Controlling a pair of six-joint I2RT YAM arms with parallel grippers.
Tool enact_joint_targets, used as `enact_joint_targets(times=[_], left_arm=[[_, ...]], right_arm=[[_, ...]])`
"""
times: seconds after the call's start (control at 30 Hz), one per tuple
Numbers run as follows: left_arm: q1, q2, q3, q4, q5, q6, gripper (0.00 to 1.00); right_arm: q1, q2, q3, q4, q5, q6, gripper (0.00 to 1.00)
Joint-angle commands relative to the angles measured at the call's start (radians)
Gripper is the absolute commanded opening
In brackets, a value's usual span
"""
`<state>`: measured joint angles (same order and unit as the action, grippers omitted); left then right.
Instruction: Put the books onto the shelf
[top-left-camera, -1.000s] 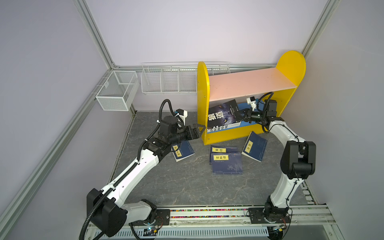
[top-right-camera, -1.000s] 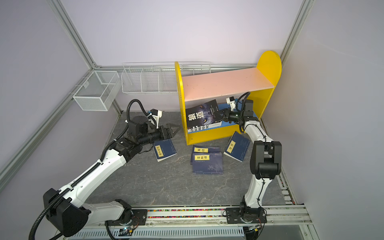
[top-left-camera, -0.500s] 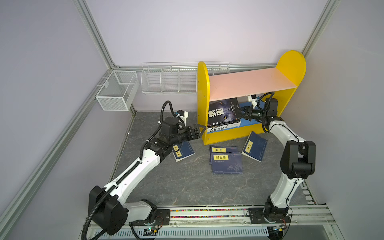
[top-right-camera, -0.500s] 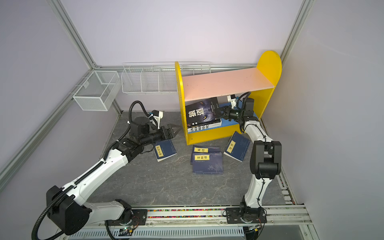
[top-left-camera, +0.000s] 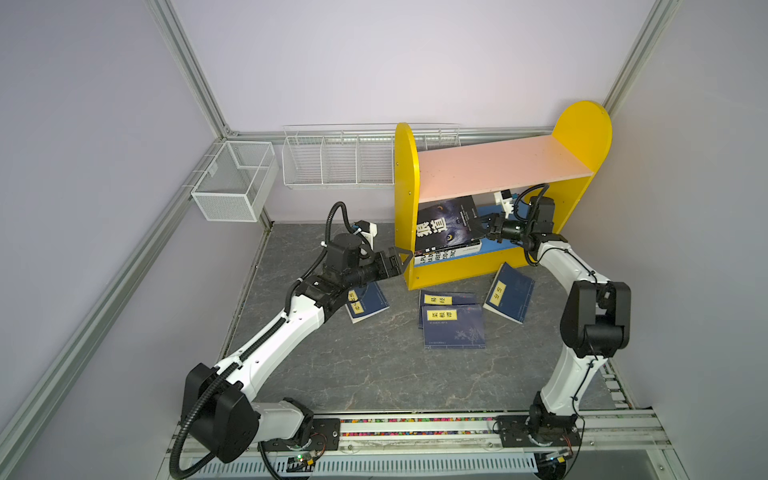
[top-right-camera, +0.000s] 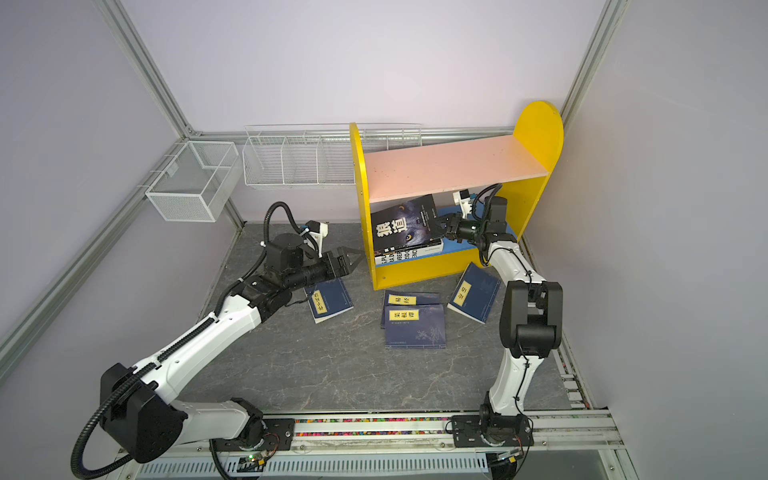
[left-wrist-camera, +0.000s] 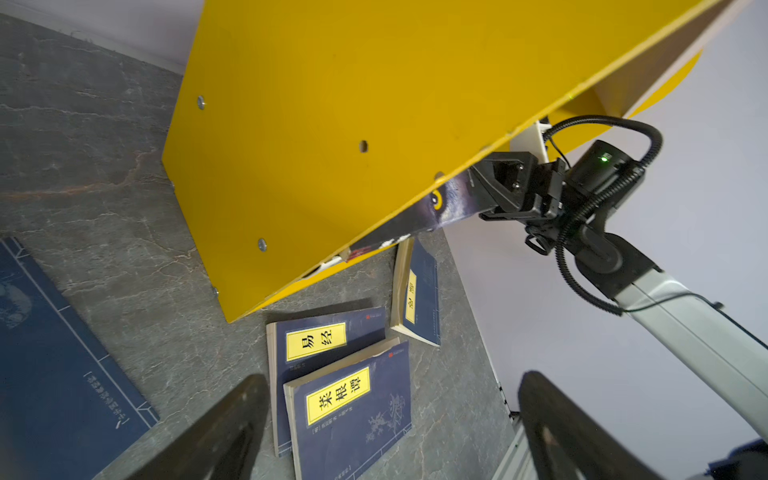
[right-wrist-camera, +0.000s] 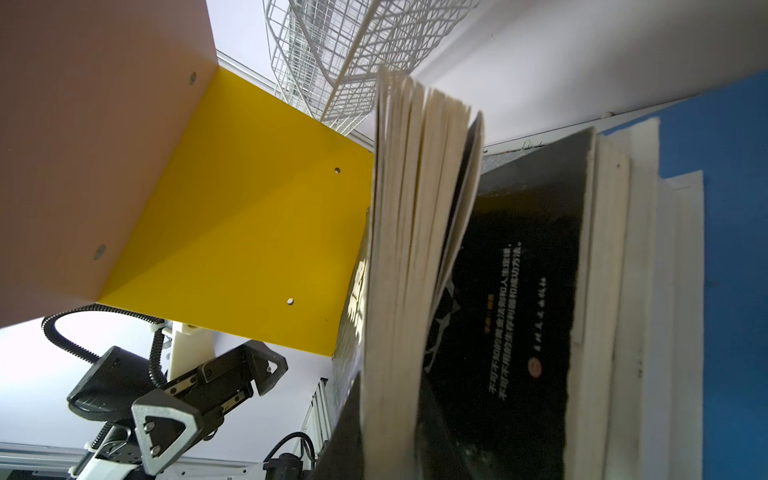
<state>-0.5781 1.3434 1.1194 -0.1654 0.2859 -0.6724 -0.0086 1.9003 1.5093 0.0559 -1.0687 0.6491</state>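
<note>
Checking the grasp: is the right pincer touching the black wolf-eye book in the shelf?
Touching. The left wrist view shows the right pincer closed on the edge of the black book, no gap between.

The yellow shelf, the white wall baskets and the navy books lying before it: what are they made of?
The shelf looks like painted or laminated board: flat matt panels with screw heads showing. The baskets look like white-coated metal wire or mesh; you see through the grid. The navy books are paperbacks: cream page edges, thin matt card covers.
</note>
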Motion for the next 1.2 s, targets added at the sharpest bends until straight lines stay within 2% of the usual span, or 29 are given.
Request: enact_joint_targets(times=[0.0, 0.1, 0.27, 0.5, 0.6, 0.63, 0.73, 0.77, 0.8, 0.93, 1.17], left_arm=[[-0.038, 0.056, 0.01, 0.018, -0.112, 0.006, 0.94], [-0.092, 0.123, 0.072, 0.011, -0.223, 0.021, 0.94], [-0.133, 0.242, 0.156, 0.035, -0.333, 0.016, 0.94], [-0.143, 0.331, 0.143, 0.161, -0.488, -0.047, 0.93], [-0.144, 0.358, 0.154, 0.151, -0.526, -0.07, 0.93], [-0.145, 0.366, 0.161, 0.138, -0.533, -0.074, 0.92], [-0.15, 0.388, 0.169, 0.111, -0.541, -0.079, 0.91], [-0.152, 0.394, 0.169, 0.101, -0.548, -0.082, 0.91], [-0.152, 0.398, 0.168, 0.097, -0.552, -0.088, 0.91], [-0.154, 0.402, 0.158, 0.097, -0.554, -0.096, 0.9], [-0.154, 0.405, 0.163, 0.102, -0.542, -0.096, 0.9]], right_arm=[[0.019, 0.018, 0.023, -0.05, -0.02, -0.086, 0.11], [0.024, 0.026, 0.032, -0.089, 0.017, -0.113, 0.11], [0.027, 0.036, 0.04, -0.105, 0.033, -0.129, 0.12], [0.028, 0.029, 0.041, -0.107, 0.05, -0.138, 0.13], [0.03, 0.029, 0.048, -0.108, 0.054, -0.139, 0.14], [0.029, 0.029, 0.052, -0.11, 0.057, -0.138, 0.17], [0.028, 0.032, 0.078, -0.144, 0.084, -0.147, 0.34], [0.025, 0.035, 0.098, -0.179, 0.103, -0.15, 0.43], [0.023, 0.039, 0.118, -0.213, 0.112, -0.163, 0.46], [0.018, 0.038, 0.162, -0.295, 0.153, -0.196, 0.5], [0.018, 0.013, 0.195, -0.431, 0.256, -0.279, 0.5]])
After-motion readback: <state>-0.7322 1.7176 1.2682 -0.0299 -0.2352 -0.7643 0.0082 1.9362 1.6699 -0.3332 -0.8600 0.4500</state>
